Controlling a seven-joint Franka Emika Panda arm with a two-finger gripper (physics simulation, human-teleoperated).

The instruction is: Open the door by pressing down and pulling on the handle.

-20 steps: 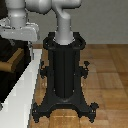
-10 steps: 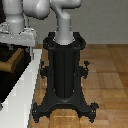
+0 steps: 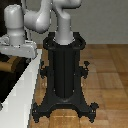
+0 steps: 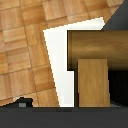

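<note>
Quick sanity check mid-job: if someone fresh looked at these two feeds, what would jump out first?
In the exterior view, the black pedestal fills the centre, standing on the wooden floor, with the grey-white arm bending toward that view's left, over the white frame. In the wrist view, the tan handle looms large and close against the white frame, so the camera sits right above it.

- Both views are evenly and fairly brightly lit, with no clear single light source
- The exterior view is coarse and soft; edges of the black pedestal (image 3: 64, 75) are blocky
- No clear shadow darkens the wooden floor (image 3: 107, 75) around the pedestal's feet
- In the wrist view the handle (image 4: 97, 47) shows a soft highlight along its rounded bar, darker beneath
- The white frame (image 4: 62, 60) is flat and bright, with no glare
</note>
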